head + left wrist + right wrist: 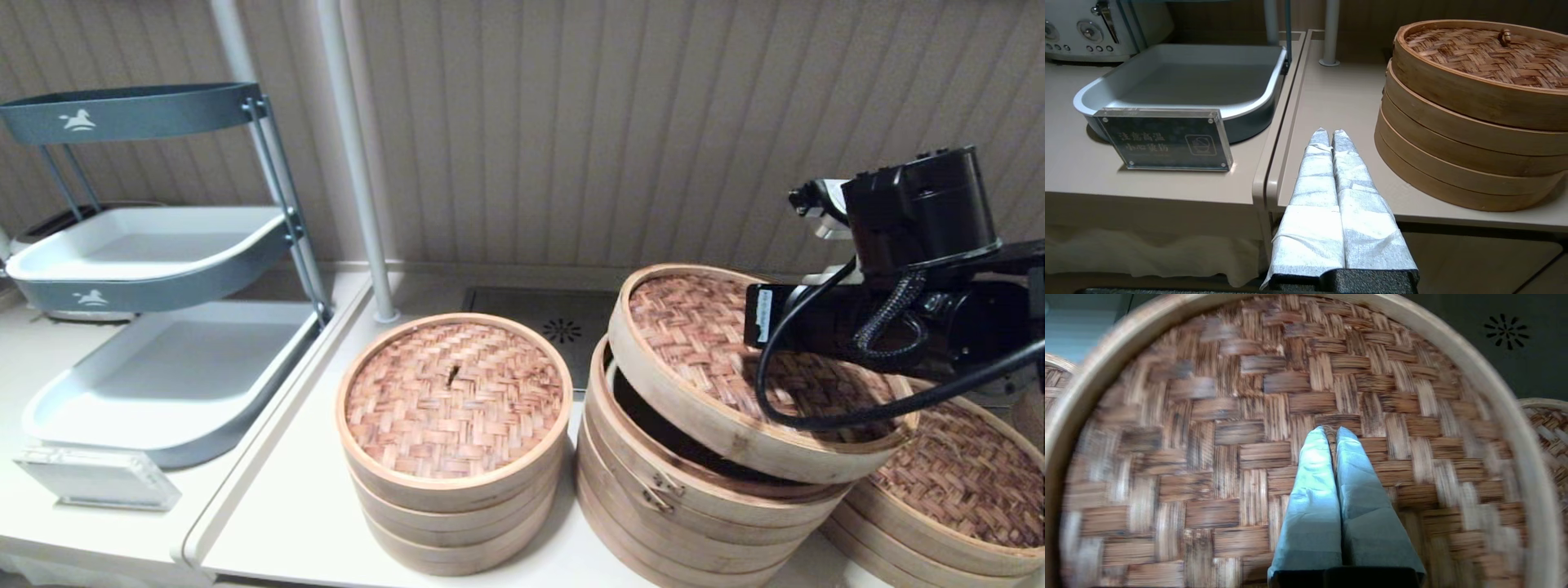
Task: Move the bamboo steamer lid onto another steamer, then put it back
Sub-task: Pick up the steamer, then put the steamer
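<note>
The bamboo steamer lid [694, 327] hangs tilted above the open top of the taller wide stack with a metal clasp [678, 506], its left side higher and clear of the stack's rim. My right gripper [1331, 430] is shut on the small centre loop of the lid [1208, 437]; in the head view the black right arm [914, 318] hides the fingers. The other steamer [963, 482], low with a darker woven top, sits at the far right, partly under the lid's edge. My left gripper [1329, 132] is shut on nothing, low by the table's front edge.
A narrower three-tier steamer stack [453, 400] stands left of centre. A grey tiered tray rack [163, 245], a clear sign block [94, 478] and a white pole [359, 163] are on the left. A drain grate [562, 330] lies behind the stacks.
</note>
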Controlling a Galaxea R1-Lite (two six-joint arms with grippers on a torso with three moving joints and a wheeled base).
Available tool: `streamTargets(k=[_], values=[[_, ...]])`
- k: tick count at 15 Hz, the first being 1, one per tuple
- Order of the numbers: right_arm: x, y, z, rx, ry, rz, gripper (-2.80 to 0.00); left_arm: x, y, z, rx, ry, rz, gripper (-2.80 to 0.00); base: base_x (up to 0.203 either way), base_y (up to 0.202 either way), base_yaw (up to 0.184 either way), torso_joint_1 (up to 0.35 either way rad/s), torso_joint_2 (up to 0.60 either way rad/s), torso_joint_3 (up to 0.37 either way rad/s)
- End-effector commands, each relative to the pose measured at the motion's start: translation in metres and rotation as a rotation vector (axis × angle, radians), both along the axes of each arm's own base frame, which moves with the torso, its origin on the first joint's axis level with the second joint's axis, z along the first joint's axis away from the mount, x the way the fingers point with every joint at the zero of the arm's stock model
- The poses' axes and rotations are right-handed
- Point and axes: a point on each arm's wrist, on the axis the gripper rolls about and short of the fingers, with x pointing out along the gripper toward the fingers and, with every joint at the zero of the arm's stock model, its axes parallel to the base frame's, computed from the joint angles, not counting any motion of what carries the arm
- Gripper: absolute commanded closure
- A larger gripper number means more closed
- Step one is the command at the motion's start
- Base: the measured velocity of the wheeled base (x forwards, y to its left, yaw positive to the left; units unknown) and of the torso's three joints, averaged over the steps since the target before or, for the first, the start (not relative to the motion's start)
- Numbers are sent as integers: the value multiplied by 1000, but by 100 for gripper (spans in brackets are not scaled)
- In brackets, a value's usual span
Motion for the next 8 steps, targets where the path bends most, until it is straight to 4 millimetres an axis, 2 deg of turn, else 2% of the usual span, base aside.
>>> streamTargets(k=[1,5,8], values=[[-2,-5,5,2,-17,-12,0,2,0,-7,0,22,0,0,0,0,0,0,0,0],[-6,-8,9,7,-31,-17,0,2,0,-7,0,22,0,0,0,0,0,0,0,0],[-10,-29,17,-1,-52,-77,0,2,0,-7,0,22,2,0,0,0,0,0,0,0]])
